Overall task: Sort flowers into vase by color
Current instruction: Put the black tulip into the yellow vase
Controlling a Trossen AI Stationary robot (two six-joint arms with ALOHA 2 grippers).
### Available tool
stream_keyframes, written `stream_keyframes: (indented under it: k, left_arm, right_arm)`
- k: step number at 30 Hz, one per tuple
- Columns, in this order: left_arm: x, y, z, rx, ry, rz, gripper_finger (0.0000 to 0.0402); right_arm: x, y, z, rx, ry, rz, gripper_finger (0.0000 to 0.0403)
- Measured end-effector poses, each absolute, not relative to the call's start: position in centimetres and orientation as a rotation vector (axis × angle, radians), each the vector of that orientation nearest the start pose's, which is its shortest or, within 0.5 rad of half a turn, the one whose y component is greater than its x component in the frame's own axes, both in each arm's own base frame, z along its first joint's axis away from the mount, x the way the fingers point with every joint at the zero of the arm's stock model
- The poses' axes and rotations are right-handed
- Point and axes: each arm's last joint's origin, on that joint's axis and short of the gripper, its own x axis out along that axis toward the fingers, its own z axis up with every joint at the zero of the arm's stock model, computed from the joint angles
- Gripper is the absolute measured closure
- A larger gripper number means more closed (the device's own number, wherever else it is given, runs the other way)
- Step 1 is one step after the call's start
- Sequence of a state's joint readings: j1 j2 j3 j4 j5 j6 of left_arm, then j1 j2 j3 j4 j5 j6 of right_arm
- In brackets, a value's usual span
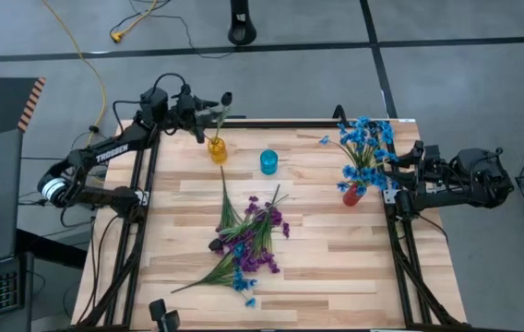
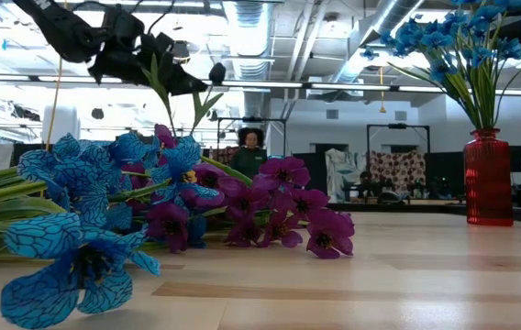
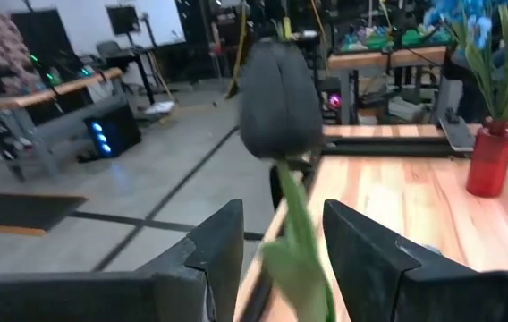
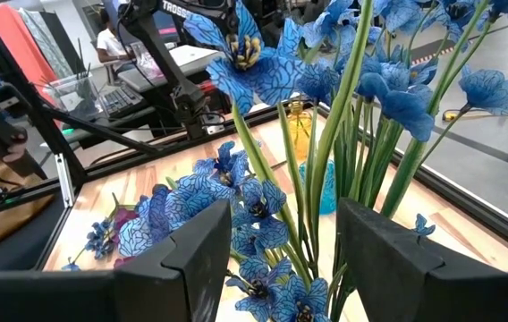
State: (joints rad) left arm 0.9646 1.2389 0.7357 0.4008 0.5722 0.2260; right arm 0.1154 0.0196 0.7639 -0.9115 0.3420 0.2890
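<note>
Above yellow vase point(image 1: 217, 148) | left tool point(image 3: 276, 246) parted; dark flower point(image 3: 276, 98) stem between, ungripped

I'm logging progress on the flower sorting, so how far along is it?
Done: many blue flowers stand in the red vase. Not gripped yet: the left gripper, fingers apart, straddles a dark flower in the yellow vase. Left: a purple and blue pile on the table; the teal vase looks empty.

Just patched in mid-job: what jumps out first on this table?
The red vase at the right edge, crammed with blue flowers, right end effector open beside it. Mid-table lies a loose pile of purple and blue sprigs. At the far left, the left end effector straddles a dark flower over the yellow vase.
</note>
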Motion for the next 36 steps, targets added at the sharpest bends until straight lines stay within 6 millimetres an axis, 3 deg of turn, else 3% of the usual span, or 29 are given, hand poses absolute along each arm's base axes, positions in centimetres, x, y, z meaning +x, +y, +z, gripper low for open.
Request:
stream_keyframes:
  k: [12,25,36]
  left_arm:
    - [15.4,19.5,30.6,0.154,0.021,0.409,0.0257]
    - [15.1,19.9,30.2,0.122,0.061,0.552,0.0212]
    - [15.0,20.4,32.9,0.066,-0.043,0.686,0.0210]
  right_arm:
    - [-0.9,-1.1,30.4,0.252,0.118,-0.246,0.0169]
    - [-0.9,-1.1,30.4,0.252,0.118,-0.246,0.0169]
    - [-0.9,-1.1,30.4,0.252,0.118,-0.246,0.0169]
